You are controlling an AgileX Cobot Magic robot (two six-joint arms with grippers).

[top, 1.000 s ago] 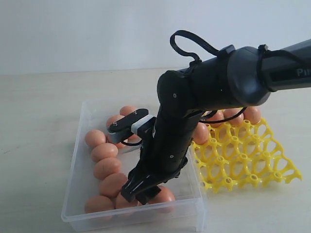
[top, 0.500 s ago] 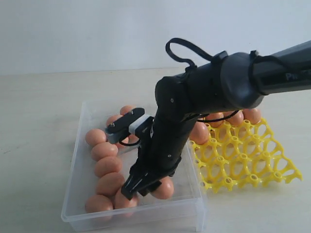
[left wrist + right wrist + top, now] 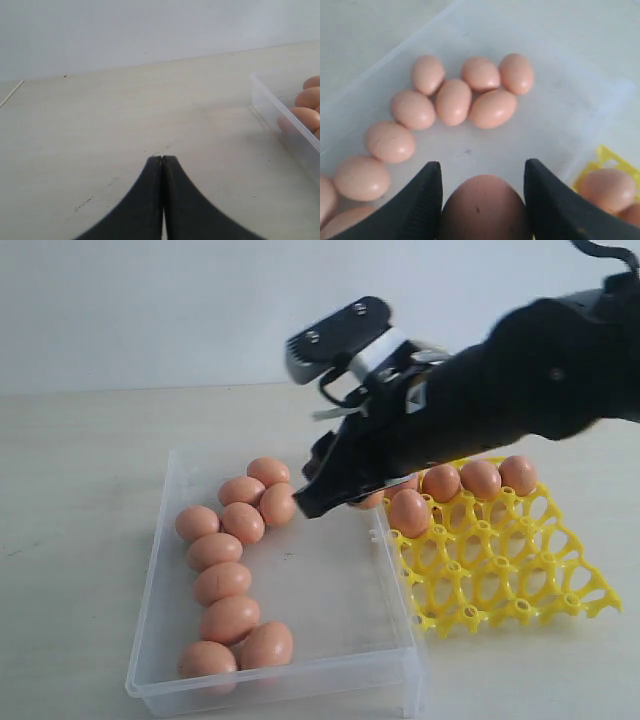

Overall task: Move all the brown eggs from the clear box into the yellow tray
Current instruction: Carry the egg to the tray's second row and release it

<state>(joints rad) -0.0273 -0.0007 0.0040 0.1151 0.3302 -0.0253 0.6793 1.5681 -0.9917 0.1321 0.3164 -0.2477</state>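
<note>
My right gripper [image 3: 318, 495] hangs above the clear box [image 3: 156, 578], near its far right side, shut on one brown egg [image 3: 482, 207]. That egg fills the gap between the two black fingers [image 3: 427, 195]. Several brown eggs [image 3: 222, 582] lie in a curved row along the box's left side and back. Several more [image 3: 480, 478] sit in the back cups of the yellow tray [image 3: 520, 580], right of the box. My left gripper [image 3: 163, 158] is shut and empty over bare table, with a box wall [image 3: 280, 117] off to one side.
The yellow tray's edge [image 3: 605, 155], with an egg [image 3: 607, 189] in it, shows beside the box in the right wrist view. The right arm's dark body [image 3: 520, 390] spans the space above the tray. A pale wall runs behind the table.
My right gripper closed on an egg at the box's front, then rose and swung back toward the tray with it. The box's front right is now bare.
</note>
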